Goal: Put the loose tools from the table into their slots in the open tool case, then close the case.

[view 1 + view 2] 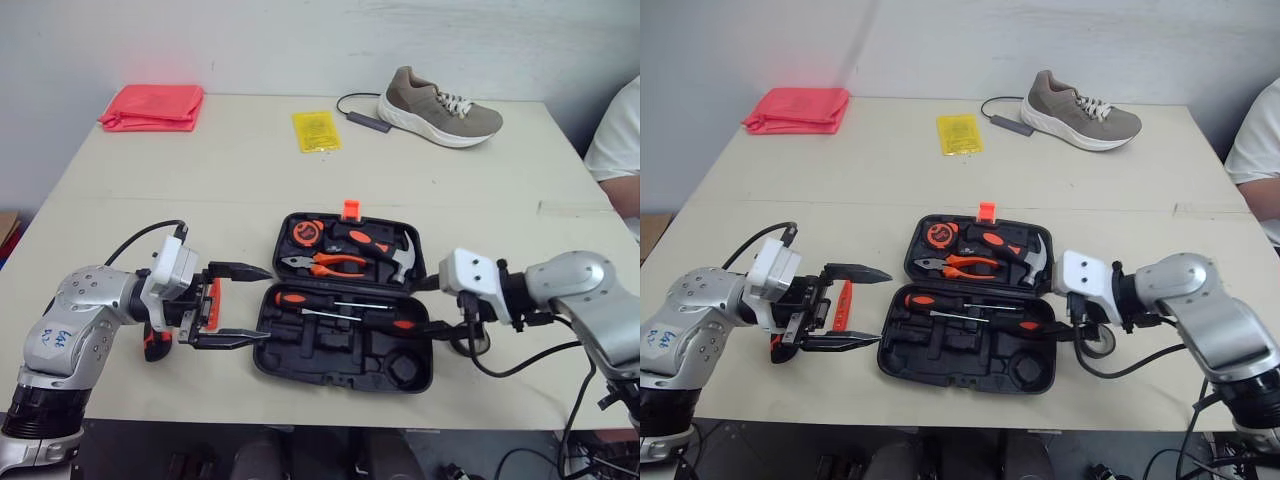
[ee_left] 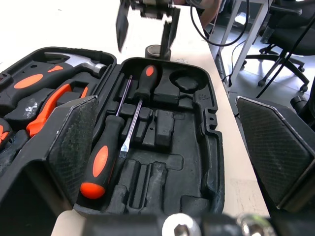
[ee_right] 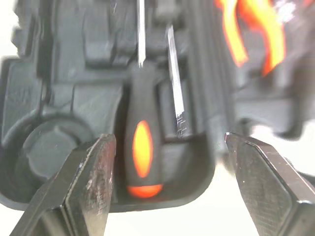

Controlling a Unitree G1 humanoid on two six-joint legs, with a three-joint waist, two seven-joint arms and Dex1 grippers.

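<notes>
Currently, your surface [image 1: 200, 180] carries the following.

1. Tool case [image 1: 340, 355]: open, lying flat at the centre of the frame, orange latch [image 1: 351, 209] on its far edge.
   - Far half: tape measure [image 1: 304, 232], pliers [image 1: 330, 265] and hammer [image 1: 385, 250], all seated.
   - Near half: upper screwdriver [image 1: 292, 298] with its handle to the left, and lower screwdriver [image 1: 395, 323] with its handle to the right. Both lie in slots. The other recesses in this half are bare.
2. Orange tool [image 1: 212, 300]: loose on the surface just left of the case. It shows between the left jaws near their base, and you cannot tell whether it touches them.
3. Black-and-orange handle [image 1: 153, 343]: loose at lower left, partly hidden under the left wrist.
4. Dark ring [image 1: 468, 343]: on the surface just right of the case, below the right wrist.
5. Left gripper [image 1: 268, 303]: jaws wide apart, tips at the case's left edge, holding nothing.
6. Right gripper [image 3: 167, 147]: jaws apart, one on each side of the lower screwdriver's handle end at the case's right edge, not closed on it.
7. Upper frame, well apart from the case: pink cloth [image 1: 153, 106] at upper left, yellow packet [image 1: 316, 131], and shoe [image 1: 438, 107] with a cable [image 1: 362, 118] beside it.
8. Right edge: a person's white sleeve [image 1: 618, 140].
</notes>
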